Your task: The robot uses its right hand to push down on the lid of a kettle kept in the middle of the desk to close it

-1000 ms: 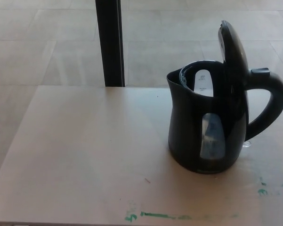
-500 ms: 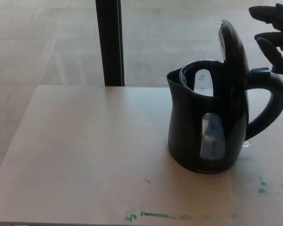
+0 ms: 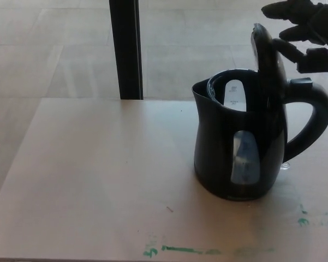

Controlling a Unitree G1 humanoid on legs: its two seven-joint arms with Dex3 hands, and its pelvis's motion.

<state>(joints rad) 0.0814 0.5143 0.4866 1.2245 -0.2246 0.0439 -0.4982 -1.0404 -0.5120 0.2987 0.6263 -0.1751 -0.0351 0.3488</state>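
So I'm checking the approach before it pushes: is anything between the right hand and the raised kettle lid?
Nothing visible. The black right hand, fingers spread, sits right beside the upright black lid of the black plastic kettle, with no object between them.

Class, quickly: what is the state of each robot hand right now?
Left hand: not in view.
Right hand: open, fingers spread by the raised kettle lid, holding nothing.
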